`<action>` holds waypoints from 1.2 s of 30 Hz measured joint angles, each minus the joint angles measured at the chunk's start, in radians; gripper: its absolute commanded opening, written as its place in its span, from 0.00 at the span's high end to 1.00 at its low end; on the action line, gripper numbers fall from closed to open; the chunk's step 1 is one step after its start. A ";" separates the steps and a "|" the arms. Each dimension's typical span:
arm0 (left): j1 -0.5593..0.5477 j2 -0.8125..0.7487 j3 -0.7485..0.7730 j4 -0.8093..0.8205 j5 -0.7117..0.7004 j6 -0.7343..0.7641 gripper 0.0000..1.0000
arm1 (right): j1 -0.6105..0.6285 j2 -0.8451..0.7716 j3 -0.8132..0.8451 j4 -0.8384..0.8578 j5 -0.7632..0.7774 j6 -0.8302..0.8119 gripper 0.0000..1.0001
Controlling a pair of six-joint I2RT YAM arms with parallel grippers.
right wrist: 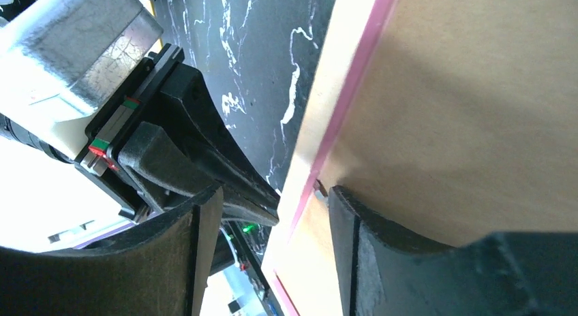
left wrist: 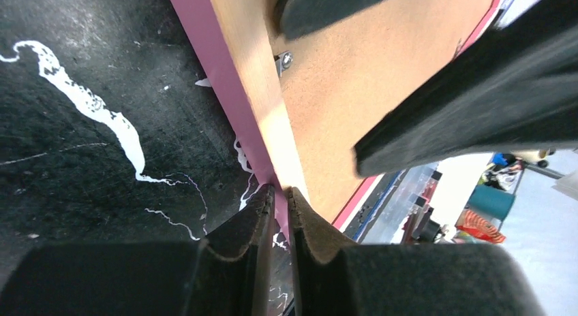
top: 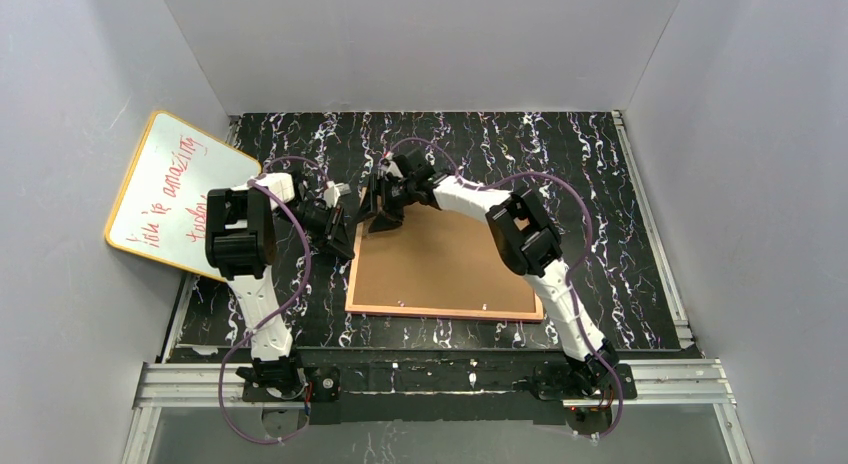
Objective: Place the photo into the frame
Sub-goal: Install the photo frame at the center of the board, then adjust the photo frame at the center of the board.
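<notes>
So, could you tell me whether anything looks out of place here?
The whiteboard leans askew against the left wall. The frame lies back-side up, its edge pinched by the left gripper; no photo shows.

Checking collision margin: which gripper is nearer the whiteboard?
Left. Left gripper is at the middle of the frame's left edge, on the whiteboard side; right gripper is just beyond it, toward the frame's far-left corner.
</notes>
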 measured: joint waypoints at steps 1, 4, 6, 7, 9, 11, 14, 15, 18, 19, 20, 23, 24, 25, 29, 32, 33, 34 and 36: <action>0.000 0.000 0.006 -0.007 -0.006 0.009 0.87 | -0.005 -0.006 -0.003 -0.002 0.001 -0.001 0.25; 0.000 0.000 0.034 -0.035 -0.031 0.047 0.85 | -0.045 -0.080 -0.079 -0.005 0.037 -0.012 0.14; 0.005 0.000 0.050 -0.040 -0.070 0.084 0.84 | -0.097 -0.187 -0.193 -0.007 0.077 -0.023 0.06; 0.007 0.000 0.053 -0.040 -0.083 0.098 0.84 | -0.124 -0.241 -0.245 -0.007 0.095 -0.026 0.03; 0.010 -0.003 0.050 -0.044 -0.117 0.133 0.83 | -0.202 -0.394 -0.384 -0.005 0.149 -0.032 0.01; 0.014 -0.016 0.031 -0.044 -0.131 0.161 0.83 | -0.290 -0.553 -0.510 -0.005 0.207 -0.040 0.01; 0.013 -0.055 -0.015 -0.050 -0.161 0.207 0.83 | -0.433 -0.767 -0.671 -0.014 0.320 -0.058 0.01; 0.009 -0.070 -0.034 -0.050 -0.171 0.222 0.83 | -0.479 -0.832 -0.726 -0.017 0.363 -0.064 0.01; -0.016 -0.117 -0.090 -0.051 -0.206 0.263 0.83 | -0.591 -0.977 -0.873 -0.042 0.466 -0.081 0.01; -0.033 -0.132 -0.107 -0.051 -0.217 0.274 0.83 | -0.616 -0.999 -0.905 -0.050 0.487 -0.084 0.01; -0.050 -0.143 -0.120 -0.050 -0.227 0.283 0.83 | -0.646 -1.018 -0.947 -0.059 0.508 -0.087 0.01; -0.116 -0.187 -0.165 -0.041 -0.261 0.308 0.83 | -0.685 -1.019 -1.029 -0.077 0.538 -0.091 0.01; -0.137 -0.201 -0.180 -0.036 -0.273 0.314 0.83 | -0.688 -1.011 -1.046 -0.083 0.541 -0.091 0.01; -0.158 -0.217 -0.195 -0.031 -0.288 0.319 0.83 | -0.688 -0.998 -1.059 -0.092 0.540 -0.091 0.01; -0.206 -0.274 -0.242 -0.003 -0.336 0.332 0.83 | -0.686 -0.923 -1.066 -0.076 0.499 -0.086 0.02; -0.226 -0.282 -0.250 0.007 -0.352 0.333 0.83 | -0.679 -0.856 -1.062 -0.049 0.446 -0.075 0.02; -0.232 -0.282 -0.250 0.008 -0.357 0.333 0.83 | -0.677 -0.840 -1.049 -0.050 0.435 -0.071 0.02; -0.238 -0.283 -0.250 0.007 -0.360 0.332 0.83 | -0.676 -0.826 -1.031 -0.042 0.433 -0.072 0.02; -0.261 -0.284 -0.250 0.004 -0.372 0.329 0.84 | -0.663 -0.778 -0.984 -0.027 0.436 -0.072 0.03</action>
